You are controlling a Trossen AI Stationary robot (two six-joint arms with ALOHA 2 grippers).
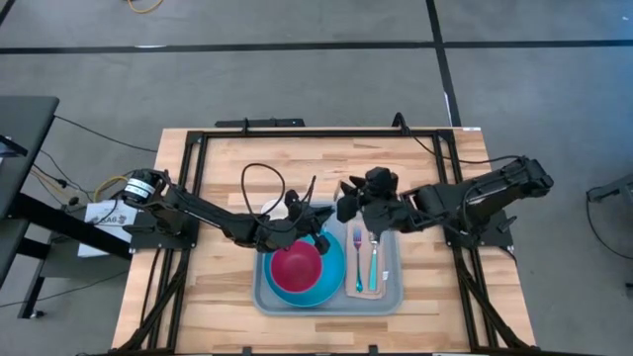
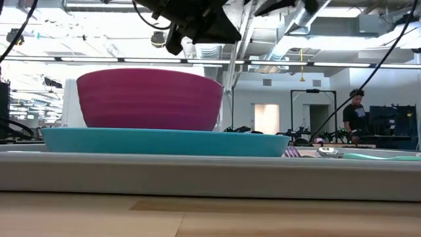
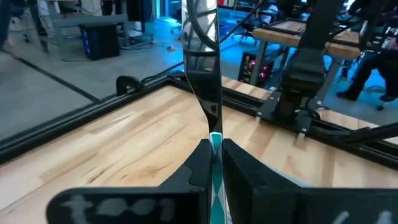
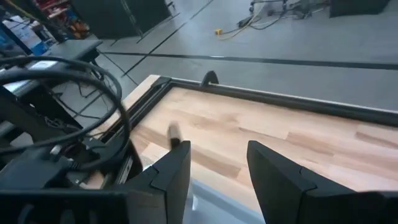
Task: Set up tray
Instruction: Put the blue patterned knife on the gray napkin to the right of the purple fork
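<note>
The tray (image 1: 265,293) lies flat on the wooden counter (image 1: 213,198), near the middle of the counter's near edge, its long side running along that edge. On the tray's left half sits a round bright-blue plate (image 1: 331,275), and a magenta bowl (image 1: 295,269) stands upright on that plate. On the tray's right half lies a pale napkin (image 1: 386,265) carrying a fork (image 1: 358,259) and a teal-handled spoon (image 1: 374,267), side by side and parallel, pointing toward the counter's far edge.

The left tool (image 1: 318,237) reaches in from the counter's left side and hangs over the far rim of the plate, just beside the bowl. Its 2 fingers (image 3: 198,165) are pressed together on a thin utensil with a teal handle (image 3: 215,162), whose dark, shiny end rises up past the fingertips; which kind of utensil it is cannot be told.

The right tool (image 1: 346,203) comes in from the counter's right side and hovers above the tray's far edge, near the fork's head. Its fingers (image 4: 174,168) stand well apart with nothing between them.

In the low view, a person (image 2: 355,112) stands in the room beyond the counter
</note>
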